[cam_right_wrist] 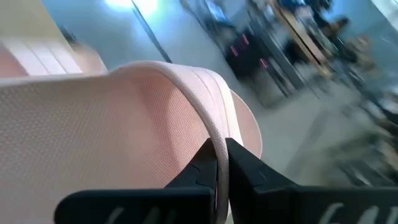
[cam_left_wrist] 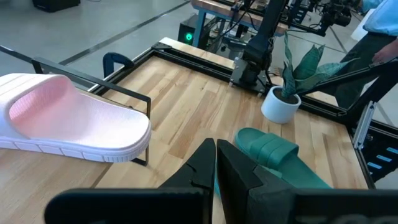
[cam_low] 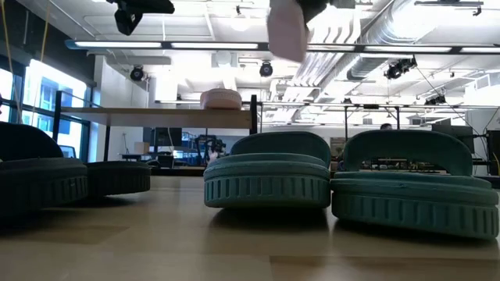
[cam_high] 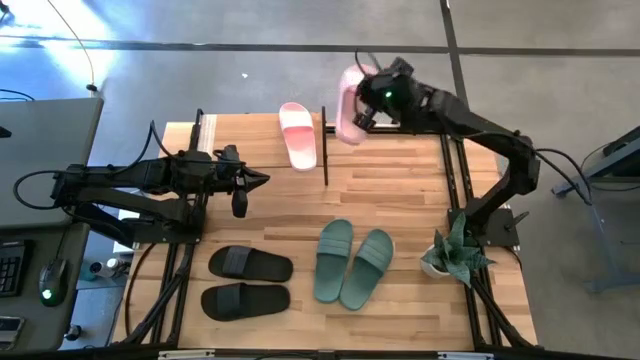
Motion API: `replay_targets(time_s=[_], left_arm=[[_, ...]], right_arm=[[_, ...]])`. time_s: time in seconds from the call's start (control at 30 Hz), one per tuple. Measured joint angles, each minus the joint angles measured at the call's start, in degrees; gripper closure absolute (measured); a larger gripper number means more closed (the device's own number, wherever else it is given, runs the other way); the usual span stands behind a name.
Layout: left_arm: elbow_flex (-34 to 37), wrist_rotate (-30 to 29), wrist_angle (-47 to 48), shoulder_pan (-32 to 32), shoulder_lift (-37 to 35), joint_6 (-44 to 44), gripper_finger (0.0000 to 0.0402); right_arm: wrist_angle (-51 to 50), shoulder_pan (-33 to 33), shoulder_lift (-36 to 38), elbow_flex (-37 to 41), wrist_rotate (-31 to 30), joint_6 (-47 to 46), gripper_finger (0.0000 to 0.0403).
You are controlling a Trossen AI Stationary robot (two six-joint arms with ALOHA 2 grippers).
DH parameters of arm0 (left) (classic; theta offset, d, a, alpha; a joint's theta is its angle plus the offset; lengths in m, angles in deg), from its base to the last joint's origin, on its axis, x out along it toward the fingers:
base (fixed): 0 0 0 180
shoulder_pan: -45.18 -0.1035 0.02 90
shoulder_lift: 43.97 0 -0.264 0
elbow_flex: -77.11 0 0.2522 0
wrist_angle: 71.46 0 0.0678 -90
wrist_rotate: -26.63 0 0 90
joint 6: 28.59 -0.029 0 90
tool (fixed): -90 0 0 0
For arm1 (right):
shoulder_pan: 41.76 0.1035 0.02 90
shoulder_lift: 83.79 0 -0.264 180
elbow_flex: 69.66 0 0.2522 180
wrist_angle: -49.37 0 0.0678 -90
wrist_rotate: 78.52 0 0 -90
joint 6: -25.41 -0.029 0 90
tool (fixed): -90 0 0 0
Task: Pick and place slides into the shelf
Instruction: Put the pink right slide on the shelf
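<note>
Right gripper (cam_high: 362,100) pinches the strap of a pale pink slide (cam_high: 349,118), jaws squeezed narrow on it, carrying it in the air just beside the far right end of the shelf (cam_high: 324,150). Risk: the grip is only on a thin strap edge, so the slide hangs and can swing, twist or slip out; it could also clip the shelf's black tube frame or land half off the board and bump the other pink slide (cam_high: 298,135) already lying on the shelf top. Left gripper (cam_high: 262,180) waits with fingers together, near the shelf's left end, holding nothing. Black slides (cam_high: 247,280) and sage green slides (cam_high: 353,263) sit on the table in front of the shelf, well apart from it. Slides are matte moulded rubber with a textured footbed, wide arched strap and ribbed sole edge; the shelf is thin metal tube with a pale wood board.
</note>
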Motion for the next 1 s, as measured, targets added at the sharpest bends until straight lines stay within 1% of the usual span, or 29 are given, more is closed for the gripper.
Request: replay_targets(time_s=[0.1,0.2,0.37,0.43,0.6,0.7,0.83,1.0], left_arm=[[0.00,0.03,0.00,0.00,0.00,0.00,0.0396],[0.00,0.17,0.02,0.00,0.01,0.00,0.0396],[0.00,0.17,0.02,0.00,-0.01,0.02,0.0396],[0.00,0.17,0.04,0.00,-0.01,0.36,0.0396],[0.00,0.20,0.09,0.00,-0.01,1.27,0.0396],[0.00,0.20,0.09,0.00,-0.01,1.29,0.0396],[0.00,0.59,0.09,0.00,-0.02,1.43,0.0396],[0.02,5.74,-2.29,0.02,-0.15,1.40,0.0397]], right_arm=[[3.40,0.06,0.02,-3.77,8.29,-1.40,0.0403],[9.78,0.05,0.02,-4.60,15.93,-3.55,0.0403],[19.30,0.51,-1.93,-4.53,21.44,-4.84,0.0403],[21.70,1.07,-3.75,-4.70,22.50,-4.96,0.0403],[29.91,2.62,-9.06,-4.80,29.22,-7.63,0.0403],[33.34,3.42,-12.91,-4.82,30.83,-7.74,0.0403],[36.67,3.66,-18.12,-4.80,30.89,-6.43,0.0403],[39.49,3.63,-23.03,-4.81,30.90,-4.90,0.0403]])
